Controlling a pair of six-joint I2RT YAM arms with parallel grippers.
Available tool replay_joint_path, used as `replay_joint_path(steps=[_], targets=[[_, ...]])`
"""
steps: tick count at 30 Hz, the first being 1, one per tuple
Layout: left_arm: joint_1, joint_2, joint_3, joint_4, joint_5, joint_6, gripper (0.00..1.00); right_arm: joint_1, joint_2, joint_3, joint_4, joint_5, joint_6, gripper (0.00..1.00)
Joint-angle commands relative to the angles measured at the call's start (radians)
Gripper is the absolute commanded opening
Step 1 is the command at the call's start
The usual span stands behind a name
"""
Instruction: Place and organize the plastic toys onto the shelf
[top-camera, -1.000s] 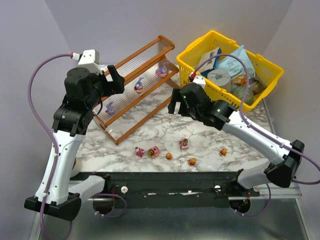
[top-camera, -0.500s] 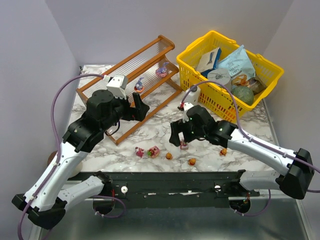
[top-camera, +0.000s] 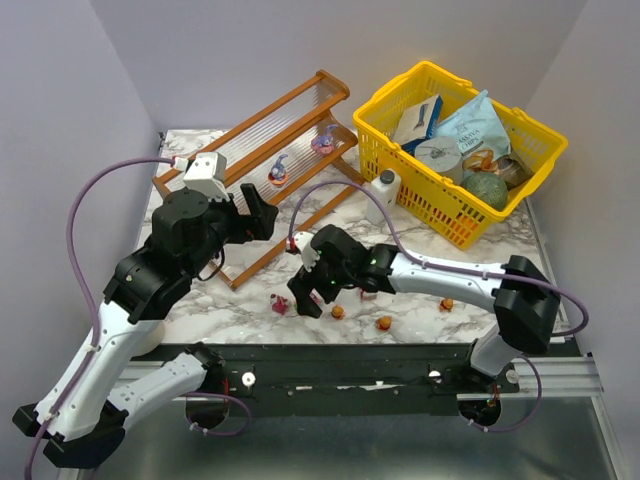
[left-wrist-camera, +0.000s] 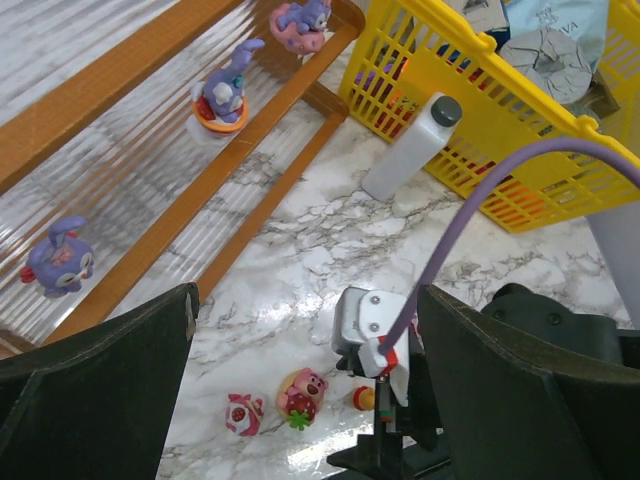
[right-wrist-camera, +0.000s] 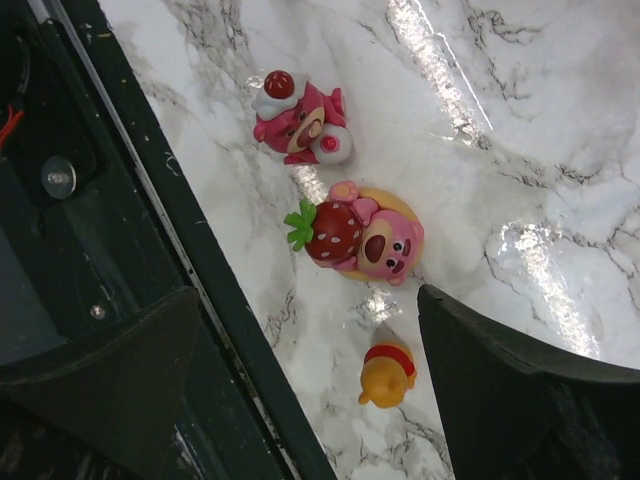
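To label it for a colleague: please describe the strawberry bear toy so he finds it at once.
Look at the marble table's near edge, under the right claw, where three tiny toys lie. The middle one is the pink bear, between a red-capped pink figurine and an orange figurine. Only it holds a green-leaved strawberry.

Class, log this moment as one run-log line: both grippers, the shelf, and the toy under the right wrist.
left gripper: open, empty, near shelf | right gripper: open, above strawberry bear figurine | shelf: three purple figurines
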Motion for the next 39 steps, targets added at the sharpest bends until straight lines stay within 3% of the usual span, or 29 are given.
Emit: replay_joint_path(steps=[1,10,18,24,34,39], targets=[[-0.005,-0.036,0.043,-0.054,-0.083,-0.014,0.99,0.025,0.053,0.018,0.033,0.049,0.045,1.0],[-0.005,-0.059,0.054,-0.072,-0.107,-0.011,0.99,0.042,0.145,-0.001,0.076,0.073,0.104,1.0],[-0.005,-0.046,0.102,-0.1,-0.136,0.009,0.99,0.042,0.218,0.01,0.079,0.192,0.159,0.97],[-0.005,-0.046,0.115,-0.111,-0.158,0.024,0.99,0.042,0.257,0.027,0.094,0.208,0.185,0.86],[-0.005,-0.044,0.123,-0.106,-0.165,0.049,0.99,0.041,0.225,0.018,0.127,0.326,0.216,0.53],[-0.005,-0.041,0.132,-0.114,-0.175,0.061,0.99,0.041,0.183,0.033,0.13,0.399,0.222,0.51]])
